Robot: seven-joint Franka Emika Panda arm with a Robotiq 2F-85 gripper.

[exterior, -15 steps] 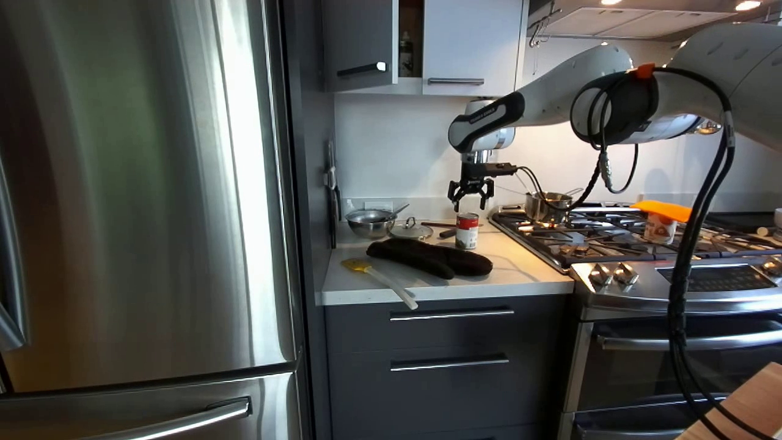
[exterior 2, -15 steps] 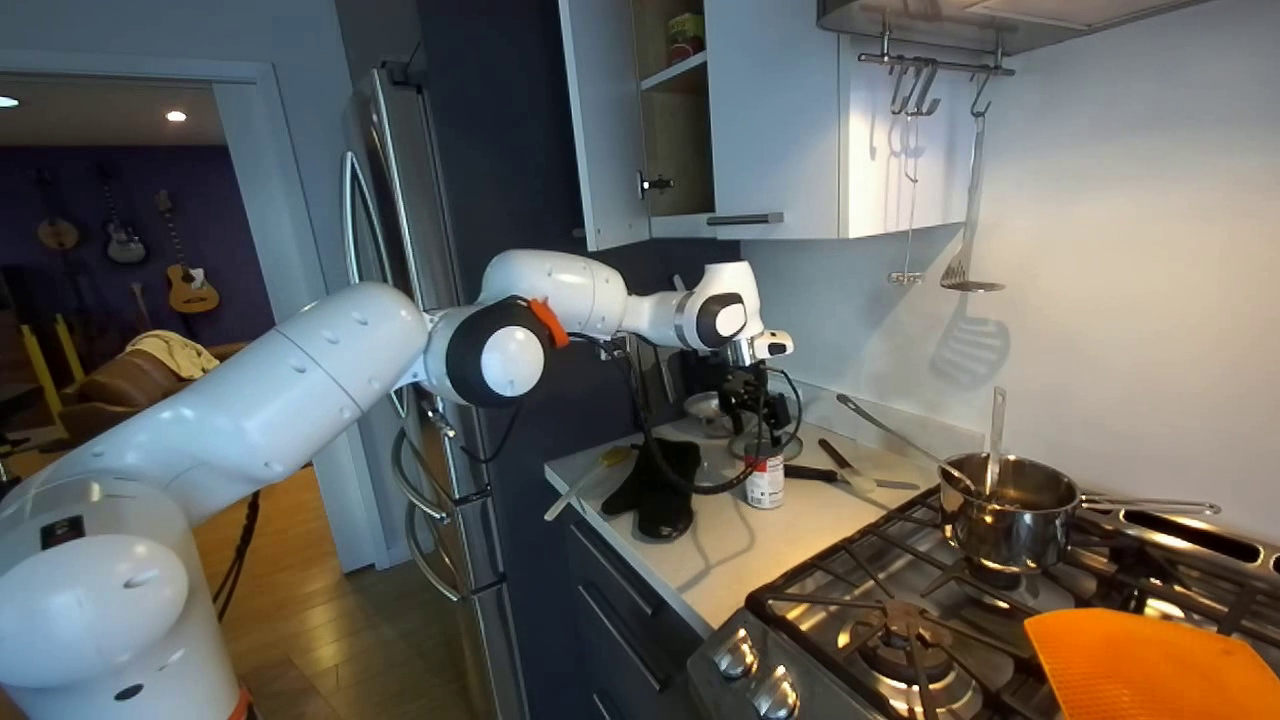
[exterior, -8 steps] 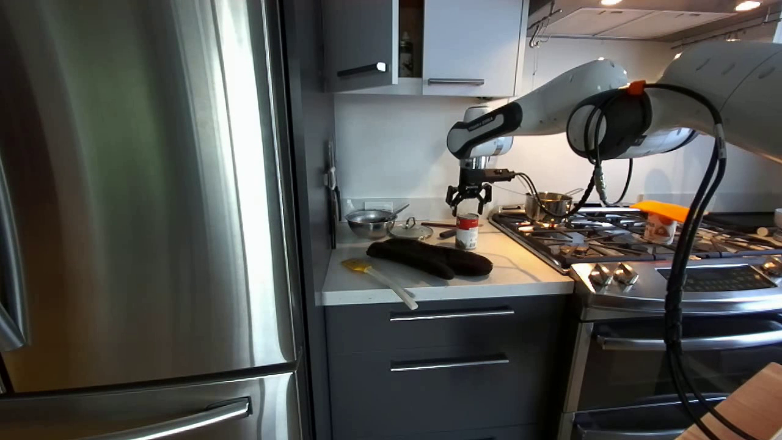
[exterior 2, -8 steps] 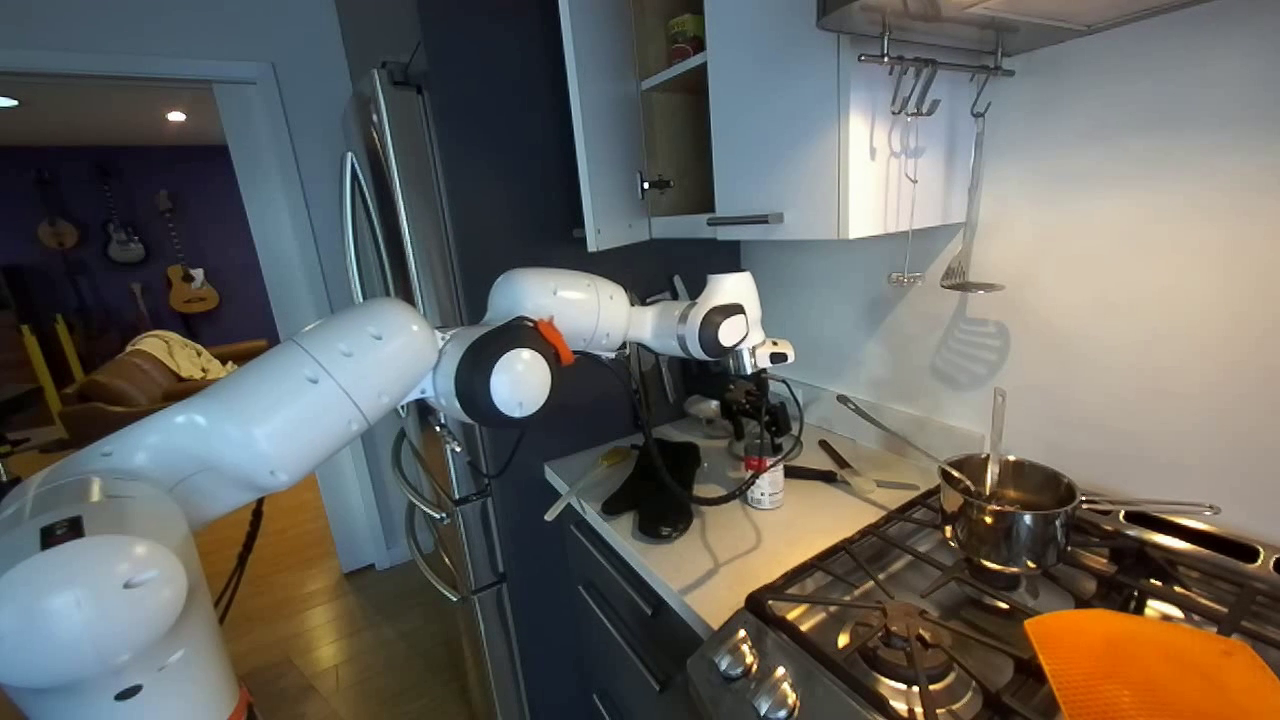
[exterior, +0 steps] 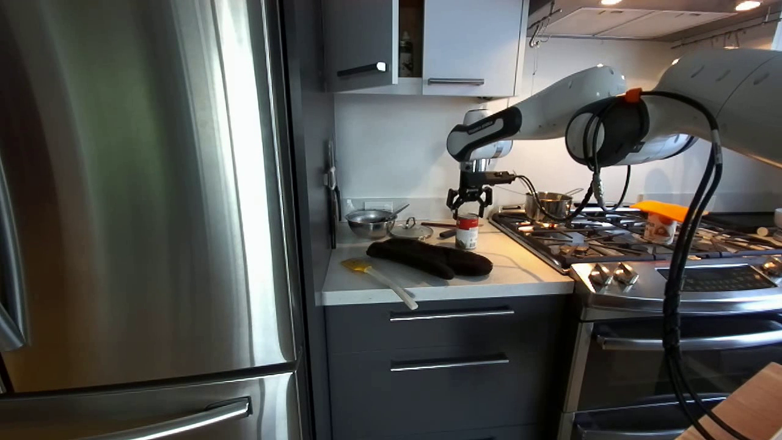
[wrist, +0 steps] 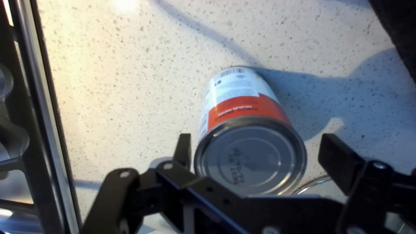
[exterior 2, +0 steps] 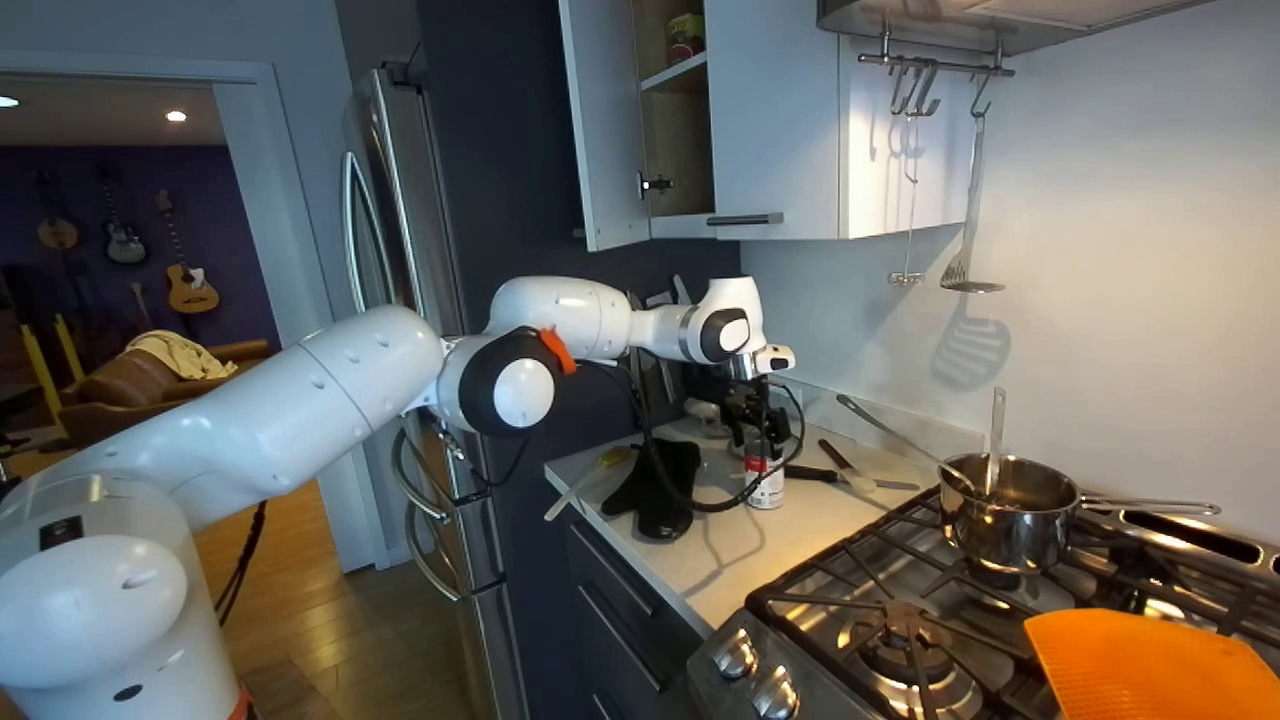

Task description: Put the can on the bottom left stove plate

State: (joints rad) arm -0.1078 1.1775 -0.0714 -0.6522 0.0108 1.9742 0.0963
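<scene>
My black two-fingered gripper, spread wide and empty, hangs over the red-and-white tin can, upright on the speckled white counter. By the wrist view, I should edge toward nine o'clock, evening the gaps, before descending.

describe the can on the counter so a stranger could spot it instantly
Find the gas stove, then the pale counter beside it. On that counter, near the black mitt, stands the can. Unlike the mitt and the round lid, it is an upright cylinder, its label red on top and white below.
</scene>
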